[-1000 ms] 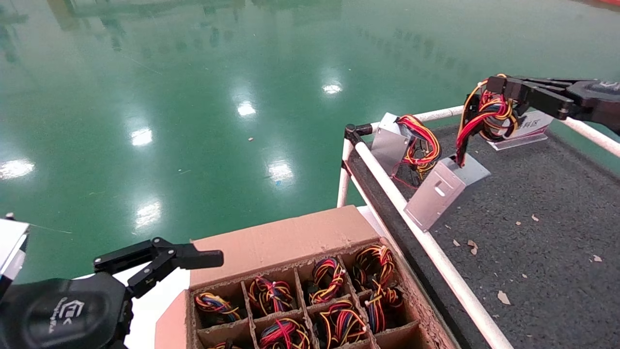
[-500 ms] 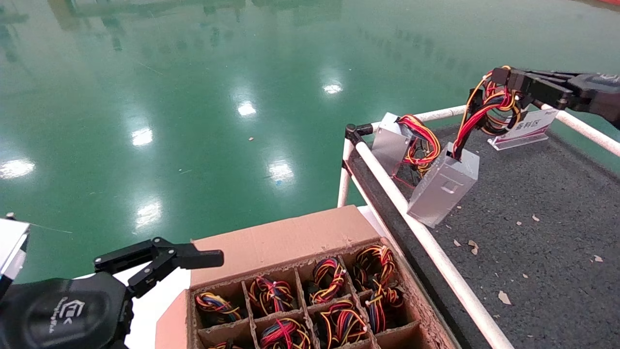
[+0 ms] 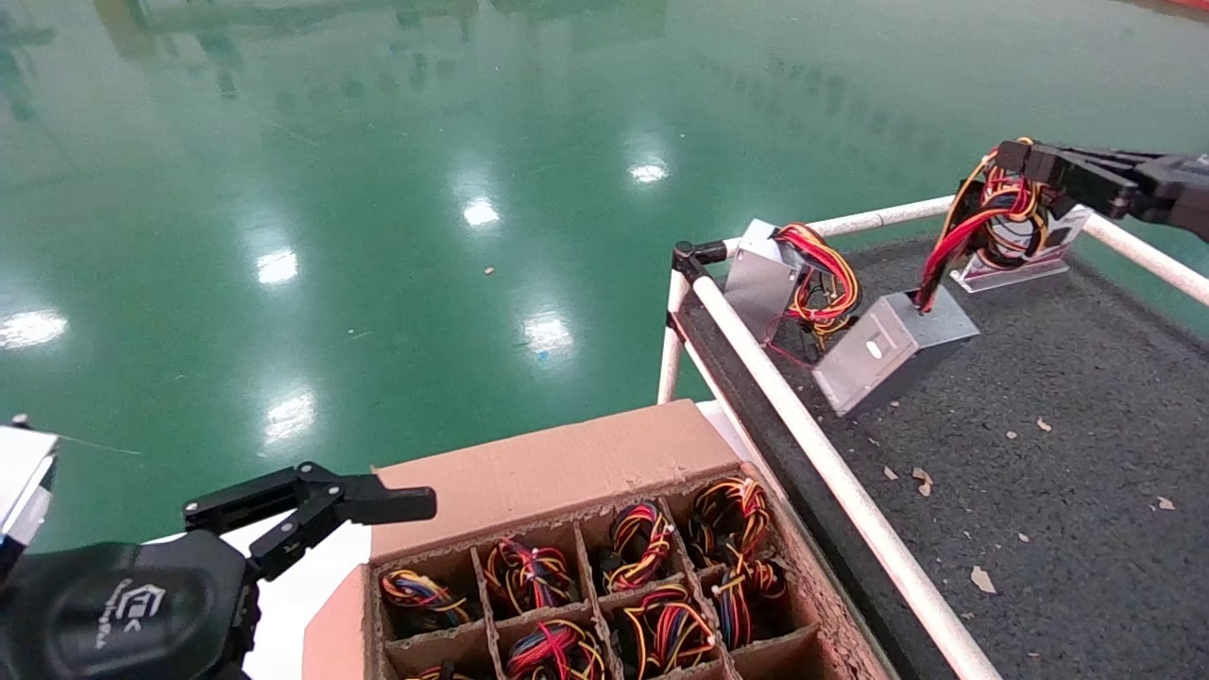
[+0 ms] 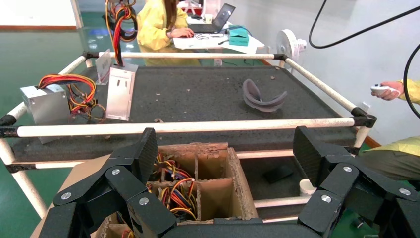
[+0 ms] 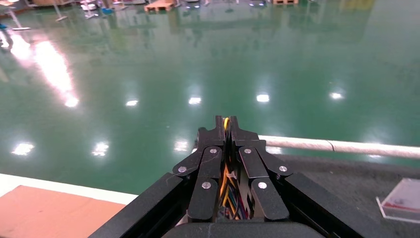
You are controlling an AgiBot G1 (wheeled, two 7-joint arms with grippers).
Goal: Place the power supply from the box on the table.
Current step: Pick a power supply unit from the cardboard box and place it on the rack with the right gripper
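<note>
Green glossy floor (image 3: 378, 189) surrounds the workstation. Right gripper (image 3: 1015, 165) is above the far rail of the table (image 3: 1039, 491), close to the small slanted sign (image 3: 1020, 264), with its fingers (image 5: 218, 163) clamped tight on the wire bundle (image 3: 982, 212) of the power supply (image 3: 893, 351). From that grip the red, yellow and black wires run down to the silver casing, which hangs tilted above the dark mat, not touching the table, just inside the near-left white rail (image 3: 812, 444). A second power supply (image 3: 765, 274) with its own looped wires rests right beside it, nearer the table's corner joint (image 3: 688, 255). Small cardboard scraps (image 3: 921, 480) lie scattered on the mat farther from the corner. A grey curved strap (image 4: 265, 98) lies on the mat well apart from both units.

Left gripper (image 4: 225, 158) is parked low beside the box (image 3: 567, 472), away from the table, jaws spread wide and holding nothing. Box cells (image 3: 652, 586) hold more coloured wire bundles.
</note>
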